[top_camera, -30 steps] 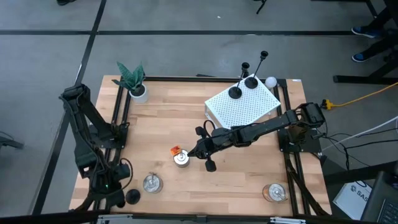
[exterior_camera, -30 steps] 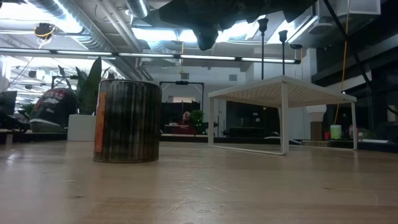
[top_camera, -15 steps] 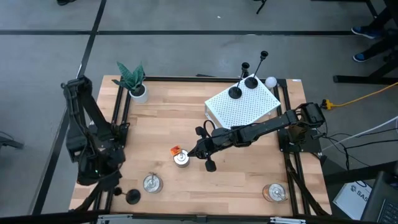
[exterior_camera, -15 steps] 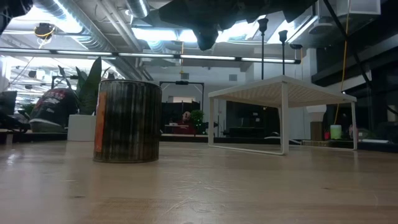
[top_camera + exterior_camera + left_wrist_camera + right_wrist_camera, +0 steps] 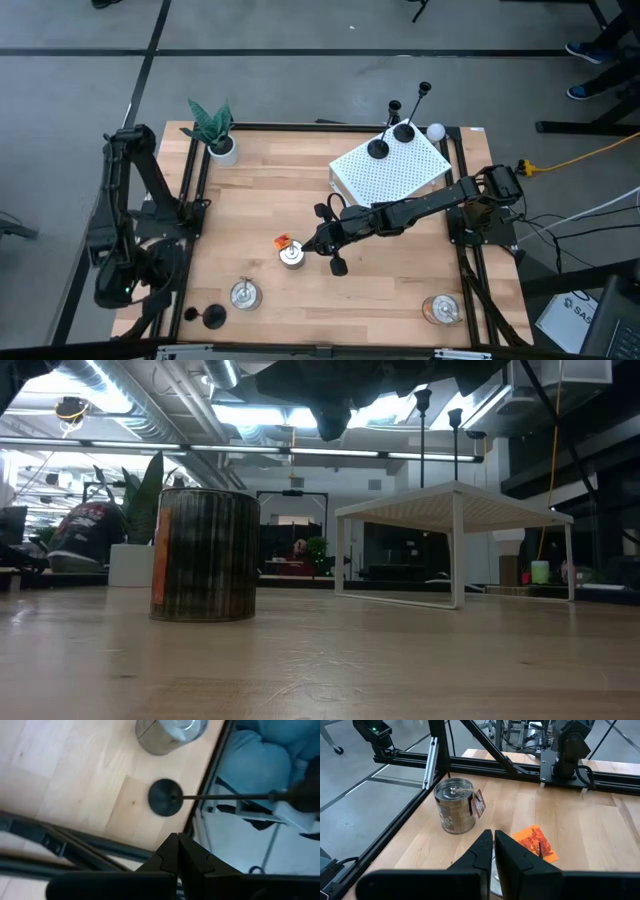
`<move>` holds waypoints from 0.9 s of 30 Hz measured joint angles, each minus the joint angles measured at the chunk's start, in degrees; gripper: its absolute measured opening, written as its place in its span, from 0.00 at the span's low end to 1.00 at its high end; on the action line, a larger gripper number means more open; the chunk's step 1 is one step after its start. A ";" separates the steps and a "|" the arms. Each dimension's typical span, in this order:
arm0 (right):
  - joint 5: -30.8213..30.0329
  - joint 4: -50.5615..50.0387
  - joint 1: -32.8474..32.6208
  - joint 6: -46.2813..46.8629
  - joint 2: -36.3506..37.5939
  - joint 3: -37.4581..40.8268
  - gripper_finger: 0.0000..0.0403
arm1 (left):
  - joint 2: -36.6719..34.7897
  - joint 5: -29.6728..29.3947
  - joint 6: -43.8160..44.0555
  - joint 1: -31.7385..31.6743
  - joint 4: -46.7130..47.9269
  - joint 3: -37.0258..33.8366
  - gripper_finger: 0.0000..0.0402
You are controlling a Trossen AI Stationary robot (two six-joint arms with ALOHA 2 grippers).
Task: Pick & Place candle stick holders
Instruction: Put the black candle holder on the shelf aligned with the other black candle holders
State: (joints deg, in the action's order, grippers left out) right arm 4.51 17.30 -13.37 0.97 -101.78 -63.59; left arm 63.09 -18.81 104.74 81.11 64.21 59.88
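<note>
Table (image 5: 260, 200) of pale wood is carrying a white perforated riser (image 5: 390, 170), on which two candle stick holders (image 5: 378, 148) are standing; a third holder (image 5: 212, 317) is standing at the near left corner. Right gripper (image 5: 312, 245) is hovering over a tin (image 5: 291, 256), fingers closed, empty. Left gripper (image 5: 177, 851) is hanging pinched together, empty, beside that third holder.

A: The counter (image 5: 260, 200) is showing pale, smooth wood; the rack (image 5: 390, 172) is looking like white perforated metal.
B: The candle stick holders (image 5: 378, 148) are looking matt black, the tin (image 5: 454, 806) shiny.
</note>
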 joint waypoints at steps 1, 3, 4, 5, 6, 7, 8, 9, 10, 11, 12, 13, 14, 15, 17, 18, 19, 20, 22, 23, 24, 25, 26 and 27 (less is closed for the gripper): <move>0.00 0.00 0.00 0.00 0.00 0.00 0.06 | 0.94 0.46 1.28 0.37 -0.16 0.30 0.00; 0.01 0.00 0.02 0.02 0.00 0.00 0.06 | 3.31 3.06 3.93 0.80 -0.73 0.95 0.00; 0.00 0.00 0.01 0.02 0.00 0.00 0.06 | 4.85 4.09 4.83 1.04 -1.45 1.36 0.00; 0.00 0.00 0.01 0.04 0.00 0.00 0.06 | 6.41 4.74 5.27 1.29 -2.57 1.82 0.00; 0.01 0.00 0.01 0.06 0.00 0.00 0.06 | 7.98 4.83 5.35 1.56 -3.66 2.28 0.00; 0.01 0.00 0.01 0.06 0.00 0.00 0.06 | 9.54 4.75 5.35 1.77 -4.47 2.80 0.00; 0.00 0.00 0.02 0.06 0.00 0.00 0.06 | 11.08 4.57 5.33 1.83 -4.97 3.42 0.00; 0.02 0.00 0.00 0.06 0.00 0.00 0.06 | 12.52 4.45 5.14 1.77 -5.40 3.92 0.00; 0.00 0.00 0.02 0.06 0.00 0.00 0.06 | 13.57 4.23 4.80 1.61 -4.50 4.42 0.00; 0.02 0.00 0.00 0.06 0.00 0.00 0.06 | 14.72 3.85 4.42 1.44 -3.74 4.94 0.00; 0.02 0.00 -0.07 0.08 0.00 0.02 0.06 | 15.43 3.77 4.27 1.30 -2.51 5.65 0.00; 0.02 -0.02 -0.08 0.09 0.00 0.02 0.06 | 15.89 3.42 4.23 1.14 -2.07 5.99 0.00; 0.02 -0.02 -0.09 0.09 0.00 0.02 0.06 | 16.13 3.28 4.21 1.03 -1.81 6.15 0.00; 0.02 -0.03 -0.09 0.10 0.00 0.01 0.06 | 16.24 3.24 4.26 0.97 -1.80 6.16 0.00; 0.02 -0.04 -0.09 0.28 0.00 0.02 0.06 | 16.23 2.71 4.43 0.83 -1.82 6.12 0.00; 0.02 -0.07 -0.09 0.26 0.00 0.02 0.06 | 16.05 2.35 4.08 0.80 -1.65 6.12 0.00; 0.02 -0.07 -0.09 0.26 0.00 0.02 0.06 | 15.77 2.05 3.53 0.80 -1.33 6.14 0.00; 0.02 -0.07 -0.09 0.27 0.00 0.02 0.06 | 15.47 1.96 2.97 0.80 -0.79 6.22 0.00; 0.02 -0.09 -0.09 0.28 0.00 0.02 0.06 | 14.79 1.82 2.28 0.60 1.41 6.29 0.00; 0.02 -0.09 -0.09 0.30 0.00 0.02 0.06 | 14.76 1.10 2.20 0.39 2.79 6.22 0.00; 0.03 -0.09 -0.09 0.37 0.00 0.02 0.06 | 14.56 0.10 2.20 0.23 4.33 6.16 0.00; 0.02 -0.09 -0.10 0.61 0.00 0.02 0.06 | 13.94 -0.84 2.18 0.14 5.80 6.17 0.00; 0.03 -0.09 -0.11 1.00 0.00 0.02 0.06 | 13.58 -1.19 1.86 0.04 6.77 6.29 0.00; 0.03 -0.09 -0.09 1.53 0.00 0.02 0.06 | 13.57 -1.22 1.20 -0.11 7.40 6.32 0.00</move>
State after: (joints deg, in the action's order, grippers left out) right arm 4.54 17.21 -13.45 2.50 -101.78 -63.57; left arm 76.66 -20.04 105.94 81.00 71.62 66.19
